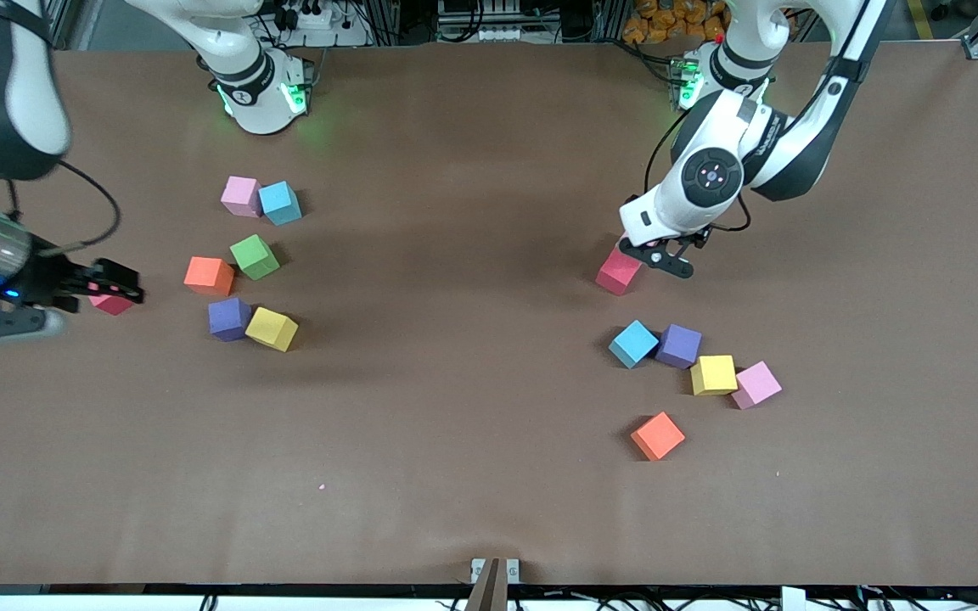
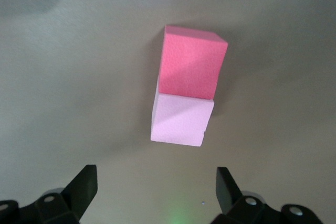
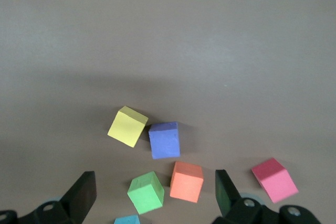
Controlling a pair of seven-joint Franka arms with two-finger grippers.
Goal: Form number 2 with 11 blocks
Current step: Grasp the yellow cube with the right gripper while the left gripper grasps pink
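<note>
blocks: Your cubes (image 1: pixel 255 257) lie loose in two clusters on the desk (image 1: pixel 455 407), one toward each arm's end; no number 2 is laid out yet.
handling: They look light, matte and stiff, likely foam, so expect easy lifts but easy nudging. Pinch one across two flat parallel faces, squared to the claw.
left claw: The left claw (image 1: pixel 657 257) hangs spread, empty, over the red cube (image 1: pixel 618 271).
right claw: The right claw (image 1: pixel 115 284) hangs spread, empty, over the green and orange cubes at the right arm's end.
left wrist view: It shows you the red cube (image 2: pixel 191 62) face on.
front view: Only this gives you both clusters and the bare middle of the desk.
</note>
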